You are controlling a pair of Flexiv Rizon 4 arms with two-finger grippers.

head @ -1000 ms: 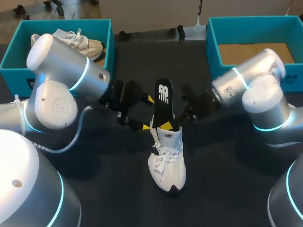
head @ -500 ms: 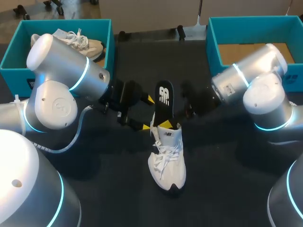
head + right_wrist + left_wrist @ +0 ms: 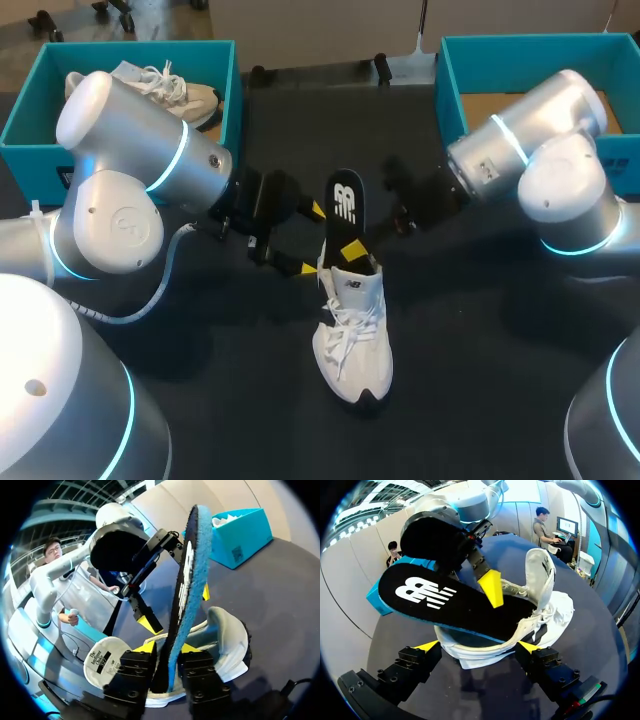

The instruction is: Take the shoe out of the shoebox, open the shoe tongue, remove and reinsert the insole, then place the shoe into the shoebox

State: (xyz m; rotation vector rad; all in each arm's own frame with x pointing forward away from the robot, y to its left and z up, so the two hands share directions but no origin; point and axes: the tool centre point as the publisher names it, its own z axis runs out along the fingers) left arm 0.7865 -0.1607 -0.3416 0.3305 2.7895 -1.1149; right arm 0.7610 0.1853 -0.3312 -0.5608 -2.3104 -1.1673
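A white shoe [image 3: 352, 335] lies mid-table, toe toward the front edge. Its black insole [image 3: 345, 205] stands steeply out of the heel opening. In the right wrist view the insole [image 3: 187, 575] runs edge-on between the fingers, blue underside showing, and my right gripper [image 3: 166, 648] is shut on its lower part. That gripper [image 3: 352, 250] comes in from the right, just above the heel. My left gripper [image 3: 311, 239] is open at the heel. In its own view the tips of the left gripper [image 3: 476, 645] flank the shoe's heel [image 3: 470, 652], and the insole [image 3: 445, 600] slants above them.
A teal shoebox [image 3: 20, 120] at the back left holds another pale shoe [image 3: 185, 95]. A second teal shoebox [image 3: 450, 90] stands at the back right, its brown floor showing. The table top is dark cloth [image 3: 470, 360].
My right arm has drawn back a little toward the far right, and its yellow fingertip now sits slightly higher on the insole. Shoe and left arm have not moved.
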